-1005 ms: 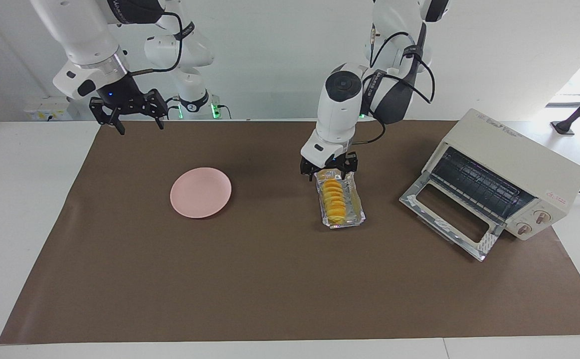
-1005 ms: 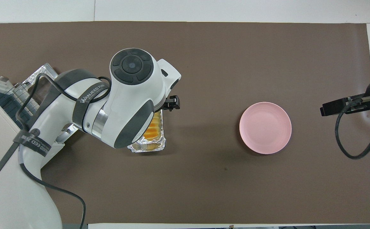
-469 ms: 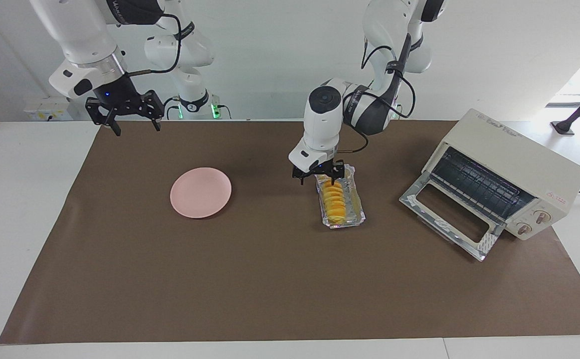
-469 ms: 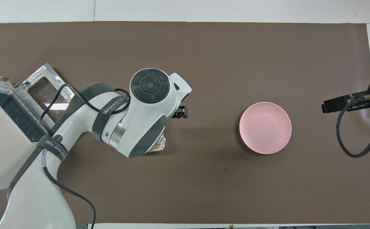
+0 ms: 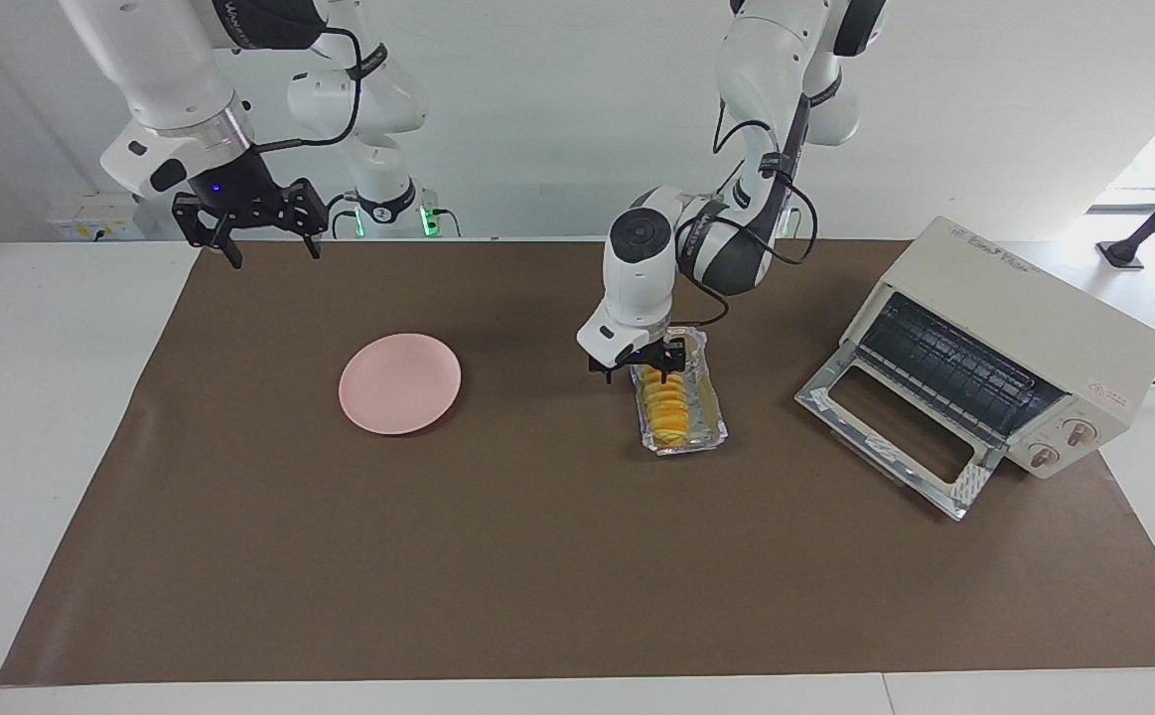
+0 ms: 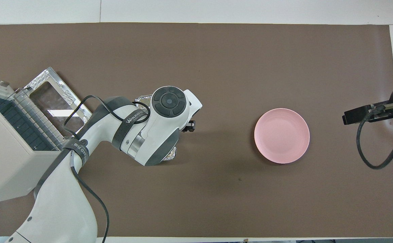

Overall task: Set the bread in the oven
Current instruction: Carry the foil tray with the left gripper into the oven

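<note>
Scanning the brown mat (image 5: 537,556): spotting the oven (image 5: 1034,318) at three o'clock in the facing view, glass door dropped open. Finding the right gripper (image 5: 269,248) waiting aloft at ten o'clock, pincer spread wide. Catching the left gripper (image 5: 642,369) low at centre; still spread wide, just starting to close. Noting the pink plate (image 5: 399,383) at nine. Placing the bread (image 5: 664,407) in the foil tray (image 5: 711,422), under that left gripper

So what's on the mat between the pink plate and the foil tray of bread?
Nothing: bare brown mat between round pink plate and foil tray, per the facing view.
</note>
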Controlling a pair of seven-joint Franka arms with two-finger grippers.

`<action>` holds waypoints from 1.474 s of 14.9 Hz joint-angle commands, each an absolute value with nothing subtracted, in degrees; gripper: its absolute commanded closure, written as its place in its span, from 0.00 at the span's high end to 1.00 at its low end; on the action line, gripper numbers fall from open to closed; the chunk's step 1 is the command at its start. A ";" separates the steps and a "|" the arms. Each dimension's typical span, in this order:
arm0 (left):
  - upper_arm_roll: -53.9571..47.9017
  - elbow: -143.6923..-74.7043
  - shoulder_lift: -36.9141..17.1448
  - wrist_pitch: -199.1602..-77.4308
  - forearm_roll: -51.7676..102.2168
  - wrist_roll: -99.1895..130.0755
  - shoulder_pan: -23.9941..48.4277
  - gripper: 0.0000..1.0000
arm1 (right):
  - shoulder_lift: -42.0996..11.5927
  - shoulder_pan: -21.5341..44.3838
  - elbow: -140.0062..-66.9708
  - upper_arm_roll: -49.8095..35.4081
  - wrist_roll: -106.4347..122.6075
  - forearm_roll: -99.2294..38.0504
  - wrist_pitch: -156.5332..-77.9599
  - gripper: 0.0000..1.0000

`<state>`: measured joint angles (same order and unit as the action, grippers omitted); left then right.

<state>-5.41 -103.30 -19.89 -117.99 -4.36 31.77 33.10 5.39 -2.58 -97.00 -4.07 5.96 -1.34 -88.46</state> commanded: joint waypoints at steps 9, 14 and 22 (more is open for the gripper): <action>-4.92 -105.73 -19.86 -119.97 -5.71 32.52 34.36 0.57 | 6.06 -3.34 -97.65 -4.66 6.24 -0.88 -87.71 1.00; -4.92 -106.52 -19.69 -120.15 -5.71 32.61 34.37 0.23 | 6.06 -3.34 -97.65 -4.66 6.33 -0.88 -87.71 1.00; -3.43 -105.74 -19.69 -119.36 -6.85 32.26 33.49 0.00 | 6.06 -3.34 -97.65 -4.66 6.24 -0.88 -87.71 1.00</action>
